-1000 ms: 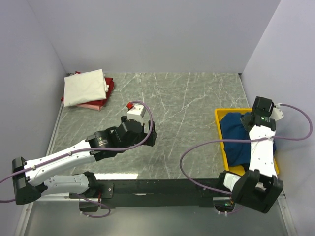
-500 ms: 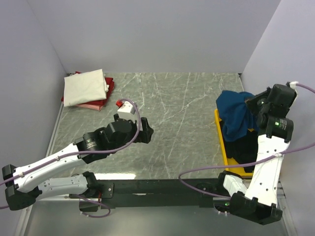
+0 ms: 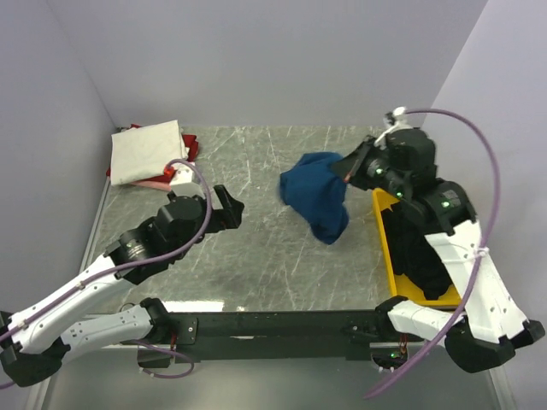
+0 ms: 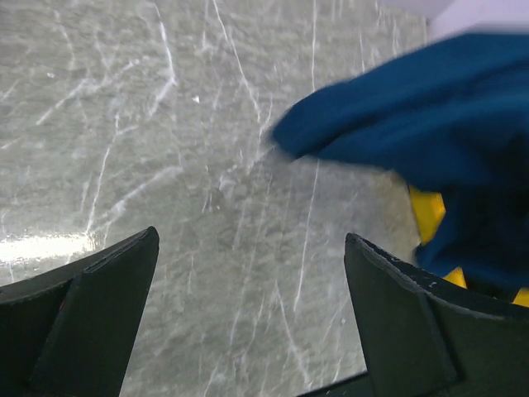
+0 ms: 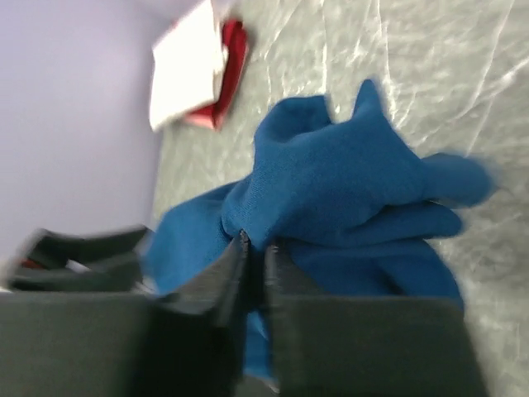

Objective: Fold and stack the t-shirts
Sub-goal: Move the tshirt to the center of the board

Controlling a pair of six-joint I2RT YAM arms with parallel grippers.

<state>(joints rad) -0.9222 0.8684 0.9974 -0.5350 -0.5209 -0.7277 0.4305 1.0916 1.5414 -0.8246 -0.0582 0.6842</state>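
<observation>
your right gripper (image 5: 255, 251) is clamped on the blue t-shirt (image 3: 314, 195), which hangs bunched over the table (image 3: 273, 256); your left gripper (image 3: 227, 206), jaws wide apart, faces it from the left, well placed for the dangling end.

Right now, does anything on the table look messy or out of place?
The dark blue t-shirt dangles bunched up from the right gripper, shut on a fold, above the middle of the table. The folded stack at far left looks tidy.
</observation>
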